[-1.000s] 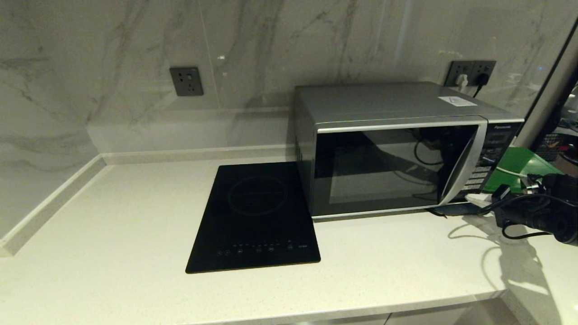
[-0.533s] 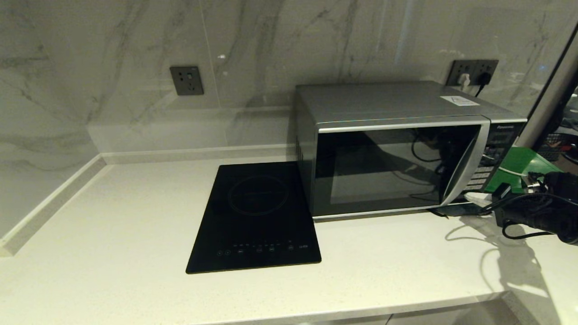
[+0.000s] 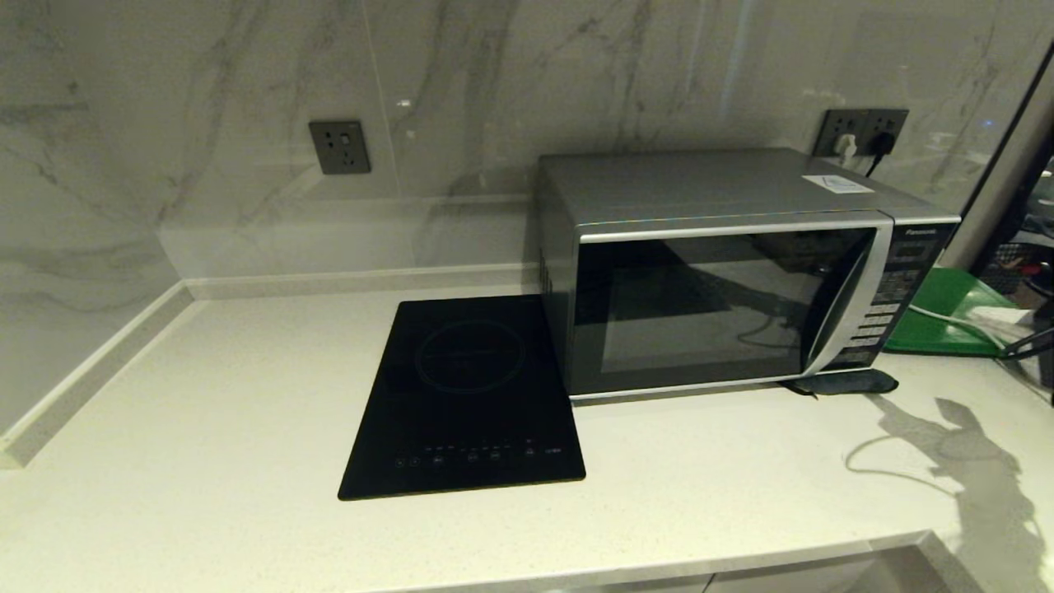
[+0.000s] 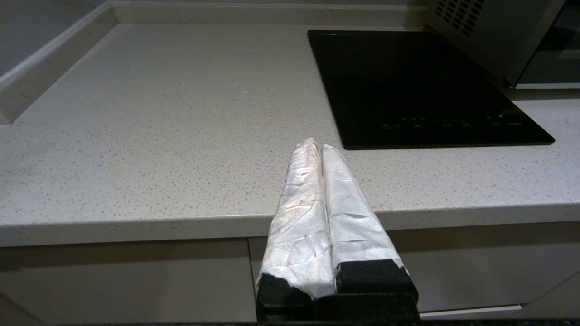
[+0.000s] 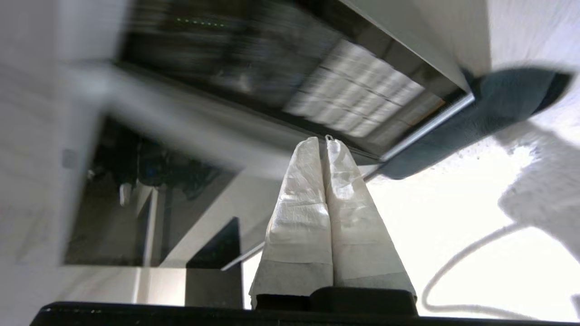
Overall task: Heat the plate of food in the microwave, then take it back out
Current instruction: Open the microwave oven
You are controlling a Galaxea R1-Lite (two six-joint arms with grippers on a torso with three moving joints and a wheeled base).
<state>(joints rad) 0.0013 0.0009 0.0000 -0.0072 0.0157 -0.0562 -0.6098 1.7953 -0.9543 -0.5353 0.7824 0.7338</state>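
Grey marble wall stands behind our pale speckled desk. On it sits the microwave, door shut, with the flat black cooktop just beside it. From our head we see a green tray past the microwave — our hands do not show there. Our left hand, fingers pressed together and holding nothing, hangs by the desk's front edge. Our right hand, closed and empty too, points at the microwave's button side, near a dark pad under its corner. We cannot see the plate of food anywhere.
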